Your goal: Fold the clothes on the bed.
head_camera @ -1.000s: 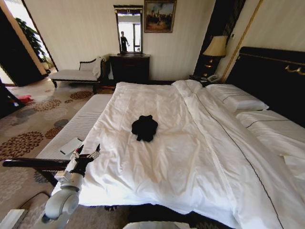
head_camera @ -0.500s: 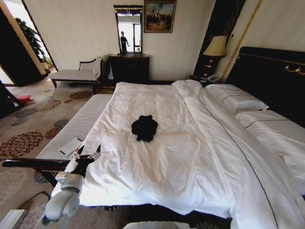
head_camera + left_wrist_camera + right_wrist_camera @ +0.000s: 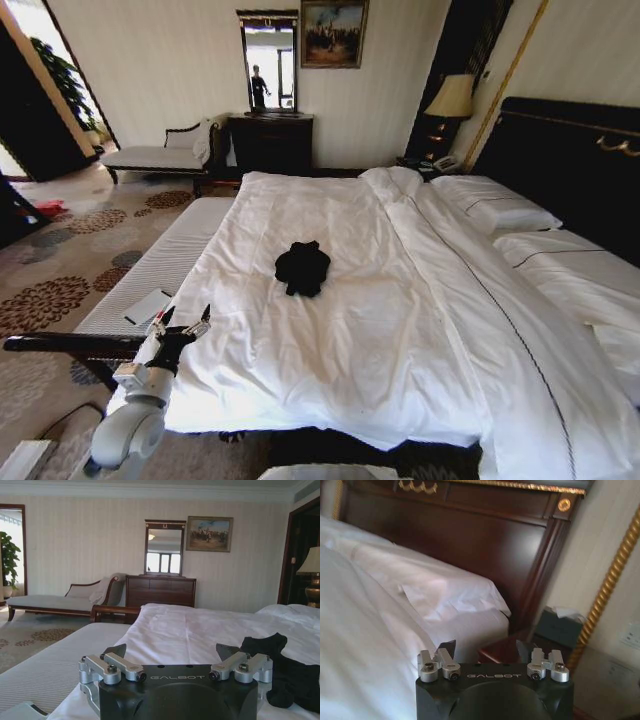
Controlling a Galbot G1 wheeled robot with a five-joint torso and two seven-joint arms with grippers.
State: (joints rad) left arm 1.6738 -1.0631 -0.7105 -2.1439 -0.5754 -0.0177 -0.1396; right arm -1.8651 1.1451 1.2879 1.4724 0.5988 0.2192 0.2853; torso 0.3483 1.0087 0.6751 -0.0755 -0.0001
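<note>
My left gripper (image 3: 183, 322) hangs at the lower left of the head view, over the near left corner of the bed (image 3: 340, 330), its fingers spread apart and holding nothing. The black T-shirt (image 3: 302, 267) lies crumpled in a small heap near the middle of the white duvet, up and to the right of that gripper and well apart from it. In the left wrist view the T-shirt (image 3: 282, 672) sits at the right edge. My right gripper (image 3: 486, 653) is released too, empty, near the dark headboard (image 3: 470, 545) and a pillow (image 3: 445, 592).
</note>
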